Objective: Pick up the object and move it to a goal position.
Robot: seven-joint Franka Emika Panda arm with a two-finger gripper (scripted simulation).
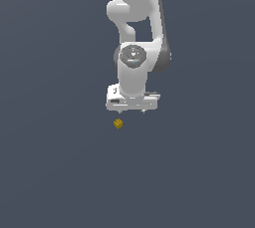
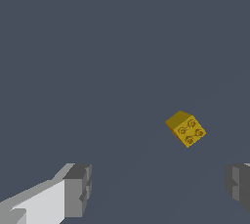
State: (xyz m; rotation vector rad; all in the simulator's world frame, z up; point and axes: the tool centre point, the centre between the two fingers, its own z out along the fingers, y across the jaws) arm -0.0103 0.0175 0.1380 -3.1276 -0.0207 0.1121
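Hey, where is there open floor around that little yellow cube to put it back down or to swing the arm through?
Only the cube lies on the grey surface, which shows bare on every side of it in the exterior view. The one tight spot is right above the cube, under the open pincer.

Arm point(image 1: 133, 67) vertical, fingers point(image 2: 78, 191) spread apart
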